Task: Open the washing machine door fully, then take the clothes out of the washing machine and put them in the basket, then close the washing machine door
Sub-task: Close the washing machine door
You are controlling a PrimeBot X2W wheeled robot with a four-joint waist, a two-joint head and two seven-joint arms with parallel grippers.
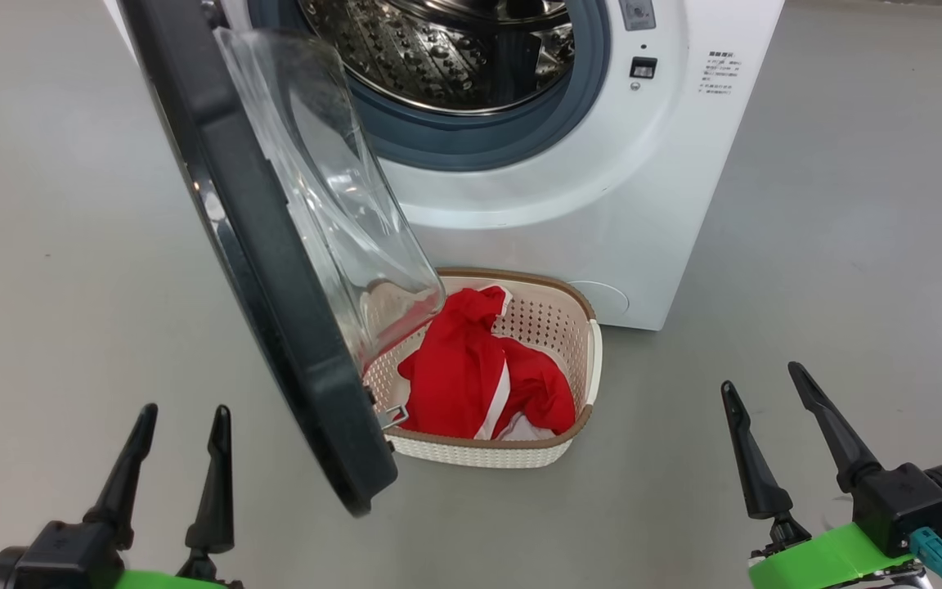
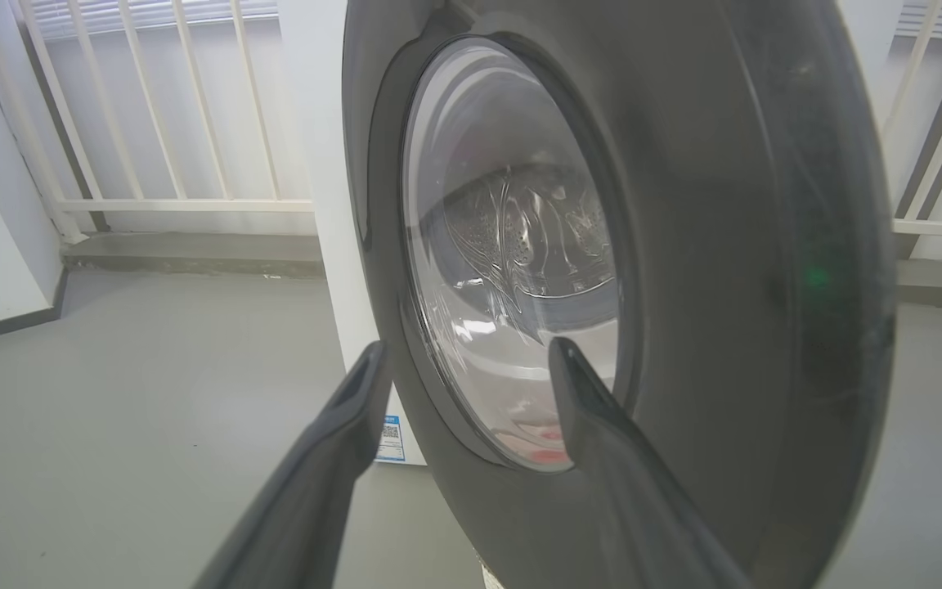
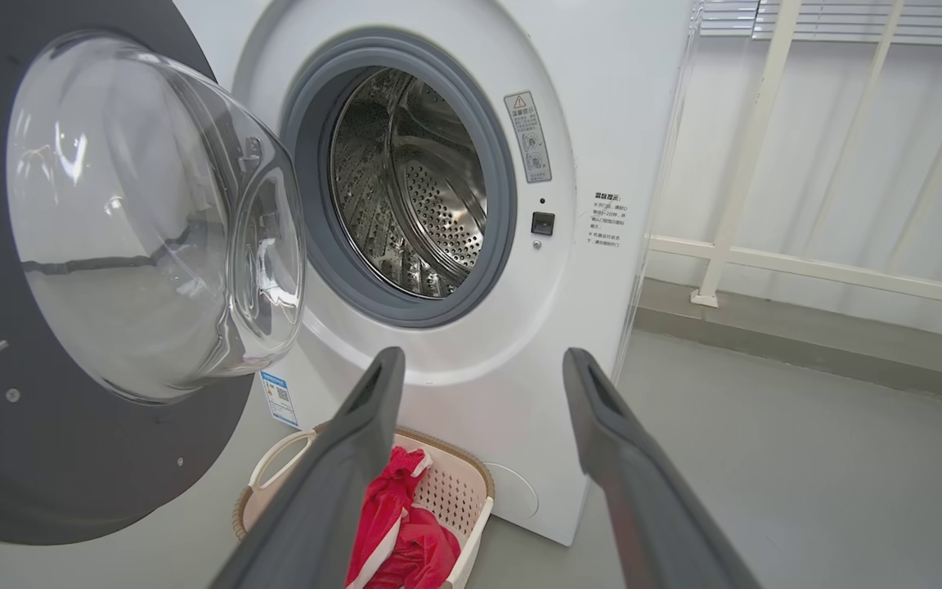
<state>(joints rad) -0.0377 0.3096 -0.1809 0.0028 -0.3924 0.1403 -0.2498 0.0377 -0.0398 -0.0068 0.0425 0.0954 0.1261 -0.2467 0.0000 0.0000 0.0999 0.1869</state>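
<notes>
Closing the washing machine door (image 1: pixel 266 278) is judged to be the only step outstanding. The door stands swung wide at the robot's left, and its glass bowl overhangs the left part of the basket (image 1: pixel 549 323). The clothes (image 1: pixel 471 368), red fabric with white stripes, lie bunched inside the basket. The basket sits on the floor (image 1: pixel 847 245) just in front of the washing machine (image 1: pixel 569 204). The visible part of the steel drum (image 1: pixel 455 57) holds no fabric.

The left gripper (image 1: pixel 185 413) and the right gripper (image 1: pixel 761 376) hang low, well apart from each other. Each has its fingers spread and holds nothing.

View differences:
- The left wrist view faces the door's outer black face and window at close range. It also shows a blue label (image 2: pixel 390 438) low on the machine's front.
- The right wrist view faces the inner side of the door. It shows the grey gasket (image 3: pixel 307 204), the latch socket (image 3: pixel 543 222) and the drum interior. The drum's lowest part behind the gasket lip is hidden.
- The head view alone shows both grippers together with the basket.
</notes>
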